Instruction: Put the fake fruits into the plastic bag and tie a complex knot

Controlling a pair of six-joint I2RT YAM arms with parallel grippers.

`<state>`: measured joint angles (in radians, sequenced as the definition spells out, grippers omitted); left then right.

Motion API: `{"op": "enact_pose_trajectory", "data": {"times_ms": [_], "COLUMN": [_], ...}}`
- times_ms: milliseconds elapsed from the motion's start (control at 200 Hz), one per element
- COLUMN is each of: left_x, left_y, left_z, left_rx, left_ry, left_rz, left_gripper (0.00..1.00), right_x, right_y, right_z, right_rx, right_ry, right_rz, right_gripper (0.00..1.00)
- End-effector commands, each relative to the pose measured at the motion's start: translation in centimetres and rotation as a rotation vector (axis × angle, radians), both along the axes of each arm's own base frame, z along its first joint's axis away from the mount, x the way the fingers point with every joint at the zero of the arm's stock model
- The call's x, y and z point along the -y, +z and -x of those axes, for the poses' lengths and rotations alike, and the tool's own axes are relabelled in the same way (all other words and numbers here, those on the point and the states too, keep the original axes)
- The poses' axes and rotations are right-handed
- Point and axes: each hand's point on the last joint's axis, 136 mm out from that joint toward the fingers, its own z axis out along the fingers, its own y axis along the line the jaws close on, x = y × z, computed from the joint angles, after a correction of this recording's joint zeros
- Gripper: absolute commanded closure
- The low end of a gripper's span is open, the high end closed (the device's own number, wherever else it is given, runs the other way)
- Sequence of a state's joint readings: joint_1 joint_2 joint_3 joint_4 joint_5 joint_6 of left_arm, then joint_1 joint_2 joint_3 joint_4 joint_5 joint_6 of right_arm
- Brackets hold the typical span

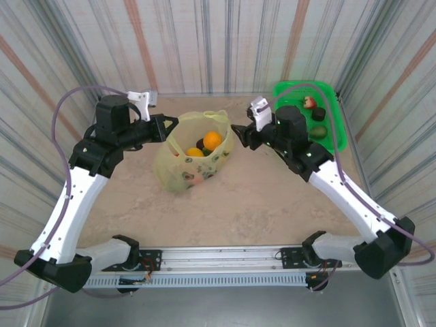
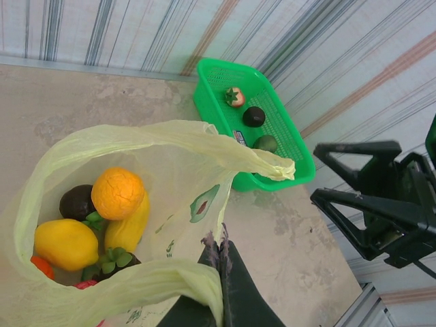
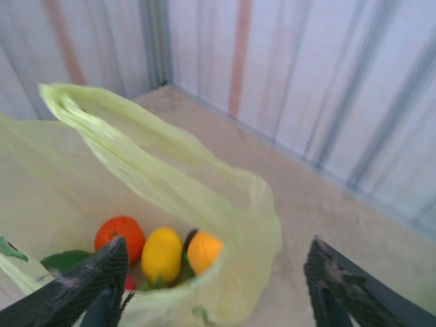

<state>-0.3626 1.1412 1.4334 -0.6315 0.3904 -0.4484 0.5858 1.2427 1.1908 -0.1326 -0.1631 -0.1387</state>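
Note:
The yellow-green plastic bag [image 1: 194, 162] stands open mid-table with several fake fruits inside: an orange one [image 2: 118, 193], a yellow one [image 2: 66, 243] and a dark one [image 2: 76, 201]. My left gripper [image 1: 169, 127] is shut on the bag's near handle [image 2: 163, 283] and holds the mouth up. My right gripper [image 1: 240, 131] hovers open just right of the bag, its fingers [image 3: 88, 283] pointing toward the bag's edge [image 3: 259, 225] without touching it. The far handle [image 2: 266, 162] hangs loose. The handles are apart and the knot is out of view.
A green mesh basket [image 1: 340, 122] sits at the back right and holds a strawberry [image 2: 234, 97], a dark fruit [image 2: 254, 116] and a green fruit [image 2: 266, 143]. Striped walls close in the table on three sides. Bare tabletop [image 1: 238, 211] lies in front of the bag.

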Motion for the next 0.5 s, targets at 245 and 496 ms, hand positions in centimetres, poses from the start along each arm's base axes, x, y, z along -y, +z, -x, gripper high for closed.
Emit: {"op": "enact_pose_trajectory", "data": {"times_ms": [245,496], "left_x": [0.1,0.6], "left_y": [1.3,2.1], "left_z": [-0.6,-1.2], "left_rx": [0.033,0.035], "left_ry": [-0.005,-0.017], "left_rz": [-0.007,-0.001], "left_gripper": [1.0,1.0], "right_x": [-7.3,-8.9], "right_y": [2.7,3.0], "right_z": [-1.9,-3.5], "right_rx": [0.281,0.277], "right_ry": [0.279,0.275], "right_rz": [0.077,0.037], "right_gripper": [0.27,0.55]}}
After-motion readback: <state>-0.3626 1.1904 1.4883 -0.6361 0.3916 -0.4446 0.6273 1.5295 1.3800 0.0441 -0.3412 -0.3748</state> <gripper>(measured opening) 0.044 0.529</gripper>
